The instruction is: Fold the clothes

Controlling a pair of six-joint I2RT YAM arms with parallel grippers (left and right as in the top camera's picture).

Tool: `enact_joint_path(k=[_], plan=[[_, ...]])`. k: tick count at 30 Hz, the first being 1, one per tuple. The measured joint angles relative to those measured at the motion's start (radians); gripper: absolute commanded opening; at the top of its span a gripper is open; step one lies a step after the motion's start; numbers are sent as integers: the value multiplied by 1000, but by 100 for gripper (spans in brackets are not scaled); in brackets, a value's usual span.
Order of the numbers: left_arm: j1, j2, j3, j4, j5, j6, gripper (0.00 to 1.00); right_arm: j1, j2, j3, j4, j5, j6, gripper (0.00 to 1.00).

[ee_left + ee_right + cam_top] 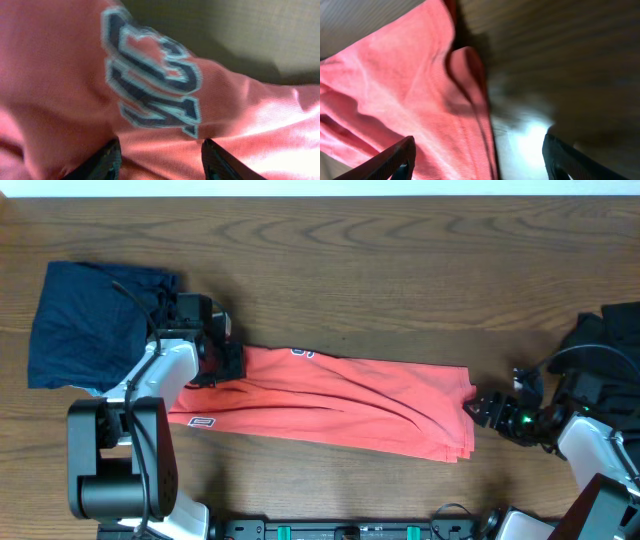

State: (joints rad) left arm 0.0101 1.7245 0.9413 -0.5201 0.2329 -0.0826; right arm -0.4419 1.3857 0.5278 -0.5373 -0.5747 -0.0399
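The red cloth lies flat on the table, drawn out into a long strip that runs from my left arm across to my right. At its right end the layers are stacked, with several edges showing one over another.

My left gripper sits over the left end of the red cloth, at the far edge. In my left wrist view the left gripper has its jaws apart, with both tips low against the fabric and red cloth filling the gap between them. Nothing is pinched. Just ahead of the tips is the navy lettering with a pale outline, and beyond it a bare patch of table. From above, that lettering sits on the far edge of the red cloth, and a small white-edged badge sits at its near left corner.

My right gripper is just off the right end of the red cloth, close to the stacked edges. In my right wrist view the right gripper is spread wide. The red cloth reaches in from the left side, its edge ending about midway between the tips, and bare table lies under the other side. I am not gripping anything here.

A navy cloth is bunched beyond the left end of the red cloth, behind my left arm. A black cloth lies past the right end, at the frame's edge.
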Motion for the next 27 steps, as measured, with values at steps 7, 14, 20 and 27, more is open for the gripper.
enact_joint_path(k=[7,14,20,27], plan=[[3,-191,29,-128,15,-2,65,111,0,-21,56,-17,-20,67],[3,-444,61,-129,23,-3,66,154,18,-25,68,-32,-24,63],[3,-509,61,-135,23,-3,66,154,63,-25,72,-127,-98,50],[3,-511,61,-168,23,-3,66,157,105,-27,86,-128,-126,26]])
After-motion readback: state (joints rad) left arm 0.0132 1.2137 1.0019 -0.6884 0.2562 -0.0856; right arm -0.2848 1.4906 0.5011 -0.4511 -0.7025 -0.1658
